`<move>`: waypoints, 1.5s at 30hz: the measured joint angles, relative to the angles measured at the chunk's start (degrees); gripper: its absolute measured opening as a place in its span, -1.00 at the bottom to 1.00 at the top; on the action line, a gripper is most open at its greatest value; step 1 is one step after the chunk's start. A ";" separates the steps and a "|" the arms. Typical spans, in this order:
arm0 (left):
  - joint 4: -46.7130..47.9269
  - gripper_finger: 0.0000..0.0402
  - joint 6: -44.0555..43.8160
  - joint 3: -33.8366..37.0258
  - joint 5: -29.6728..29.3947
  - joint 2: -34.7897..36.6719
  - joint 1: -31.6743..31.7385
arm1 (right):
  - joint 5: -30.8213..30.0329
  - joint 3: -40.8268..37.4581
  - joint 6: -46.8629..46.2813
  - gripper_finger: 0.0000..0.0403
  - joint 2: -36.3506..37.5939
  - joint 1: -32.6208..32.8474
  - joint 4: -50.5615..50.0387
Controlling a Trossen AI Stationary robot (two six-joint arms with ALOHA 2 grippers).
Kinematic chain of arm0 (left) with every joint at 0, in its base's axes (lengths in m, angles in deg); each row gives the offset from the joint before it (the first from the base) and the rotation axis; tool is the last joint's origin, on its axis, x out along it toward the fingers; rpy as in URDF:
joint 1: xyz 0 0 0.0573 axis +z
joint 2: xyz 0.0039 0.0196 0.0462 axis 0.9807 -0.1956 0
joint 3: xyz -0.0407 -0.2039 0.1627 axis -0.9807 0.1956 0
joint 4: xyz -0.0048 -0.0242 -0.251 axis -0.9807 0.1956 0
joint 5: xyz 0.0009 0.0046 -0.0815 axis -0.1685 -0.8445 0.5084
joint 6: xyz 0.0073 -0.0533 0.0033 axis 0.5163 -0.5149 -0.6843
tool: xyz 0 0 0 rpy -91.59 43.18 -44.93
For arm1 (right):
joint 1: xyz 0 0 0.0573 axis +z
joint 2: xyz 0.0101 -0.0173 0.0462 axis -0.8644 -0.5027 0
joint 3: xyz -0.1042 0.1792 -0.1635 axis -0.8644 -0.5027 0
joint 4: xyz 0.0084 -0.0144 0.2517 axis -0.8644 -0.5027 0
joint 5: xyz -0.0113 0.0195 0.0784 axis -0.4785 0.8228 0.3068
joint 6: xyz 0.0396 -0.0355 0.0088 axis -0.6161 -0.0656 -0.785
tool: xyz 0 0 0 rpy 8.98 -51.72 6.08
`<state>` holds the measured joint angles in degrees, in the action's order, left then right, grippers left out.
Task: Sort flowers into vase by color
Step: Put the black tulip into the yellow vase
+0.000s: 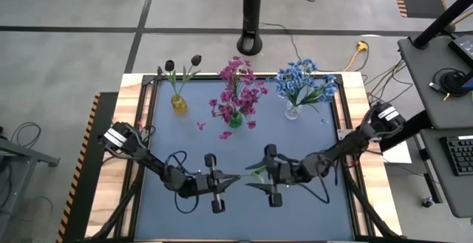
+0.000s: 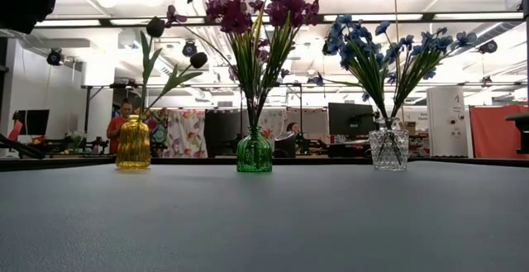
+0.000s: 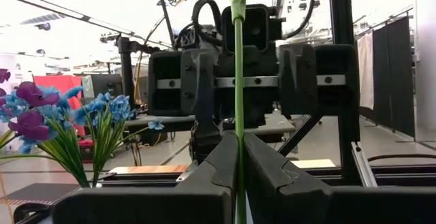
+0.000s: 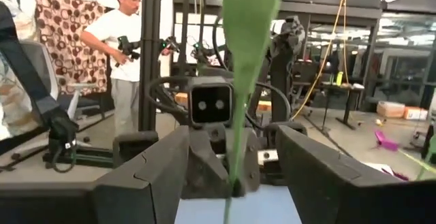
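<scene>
Left pincer (image 1: 216, 182) at six o'clock on the dark surface (image 1: 244, 221), clamped tight on a thin green flower stem (image 3: 239, 115). Right pincer (image 1: 272, 175) just at its three o'clock, facing it, fingers (image 4: 320, 176) parted wide around the same stem, not gripping. At twelve o'clock: yellow, green, clear glass vases.

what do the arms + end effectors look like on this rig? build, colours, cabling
Both arms are dark, near-black jointed links with black cables looping alongside. Each has a pale grey block near its base. The left end effector and right end effector are wide black crossbars with two chunky, angular black fingers. A silvery rail with screws runs across the right one's face.
</scene>
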<state>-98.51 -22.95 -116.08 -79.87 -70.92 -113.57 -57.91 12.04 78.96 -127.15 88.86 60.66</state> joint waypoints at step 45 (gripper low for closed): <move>9.20 0.18 -7.72 -3.80 -4.92 0.35 0.53 | -0.67 16.81 -20.60 -0.94 6.57 -0.33 -73.23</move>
<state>-89.31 -30.68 -119.89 -84.79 -70.57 -113.04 -58.58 28.85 58.36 -120.58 88.53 -12.57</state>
